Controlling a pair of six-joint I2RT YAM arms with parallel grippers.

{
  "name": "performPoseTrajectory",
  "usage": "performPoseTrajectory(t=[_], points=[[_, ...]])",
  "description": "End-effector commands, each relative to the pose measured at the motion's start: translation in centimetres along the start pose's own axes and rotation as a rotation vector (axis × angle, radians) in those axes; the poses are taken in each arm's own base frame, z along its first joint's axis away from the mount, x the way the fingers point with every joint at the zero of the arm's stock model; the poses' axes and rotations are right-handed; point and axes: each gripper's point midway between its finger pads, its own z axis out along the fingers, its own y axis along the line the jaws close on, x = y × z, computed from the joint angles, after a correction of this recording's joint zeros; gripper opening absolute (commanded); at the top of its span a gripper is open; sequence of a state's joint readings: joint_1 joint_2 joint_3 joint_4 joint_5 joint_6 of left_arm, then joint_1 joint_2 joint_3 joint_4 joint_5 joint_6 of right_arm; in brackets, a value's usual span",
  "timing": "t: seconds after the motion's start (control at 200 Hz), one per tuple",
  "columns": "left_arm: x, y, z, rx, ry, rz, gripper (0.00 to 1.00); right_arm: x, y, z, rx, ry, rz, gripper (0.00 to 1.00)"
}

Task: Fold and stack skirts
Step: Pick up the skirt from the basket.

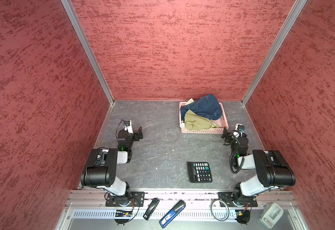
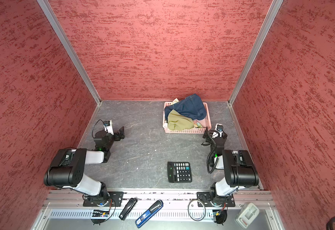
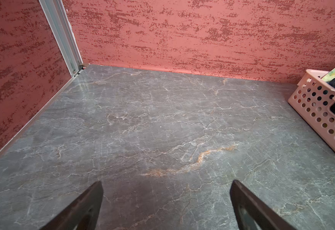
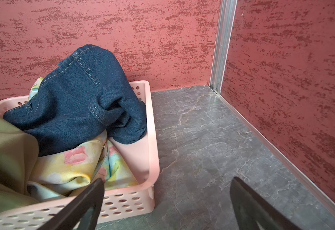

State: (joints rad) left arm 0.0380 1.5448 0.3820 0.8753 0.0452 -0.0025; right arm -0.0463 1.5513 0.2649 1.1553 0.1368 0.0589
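Observation:
Three skirts lie bunched in a pink basket [image 1: 202,130] [image 4: 152,139] at the back right of the table. The dark blue denim skirt [image 1: 204,108] [image 4: 79,103] sits on top toward the back. The olive-green skirt [image 1: 195,122] [image 4: 3,151] lies at the front. The pastel floral skirt [image 4: 73,165] shows underneath them. My right gripper [image 1: 226,135] [image 4: 166,191] is open beside the basket's near right corner, holding nothing. My left gripper [image 1: 139,133] [image 3: 166,191] is open over bare table at the left, far from the basket [image 3: 321,111].
A black calculator [image 1: 199,172] lies on the grey marbled table [image 1: 158,139] near the front. Red walls close in the left, back and right sides. A stapler [image 1: 151,208], a blue device [image 1: 171,214] and a cable ring [image 1: 220,210] lie on the front rail.

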Motion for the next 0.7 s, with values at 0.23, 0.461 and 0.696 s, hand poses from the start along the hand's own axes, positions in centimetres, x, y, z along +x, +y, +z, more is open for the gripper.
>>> performPoseTrajectory(t=[0.23, 0.461, 0.696], points=[[-0.67, -0.23, -0.09, 0.002, -0.022, 0.011, 1.0, -0.88, 0.06, 0.1, 0.006, -0.031, -0.004, 0.99], [-0.66, -0.04, -0.12, 0.01, -0.021, -0.001, 1.0, -0.85, 0.02, 0.15, 0.007, -0.029, -0.003, 0.99], [-0.59, 0.03, -0.17, 0.018, -0.019, -0.006, 1.0, -0.85, 0.07, 0.21, 0.006, -0.028, -0.004, 0.99]])
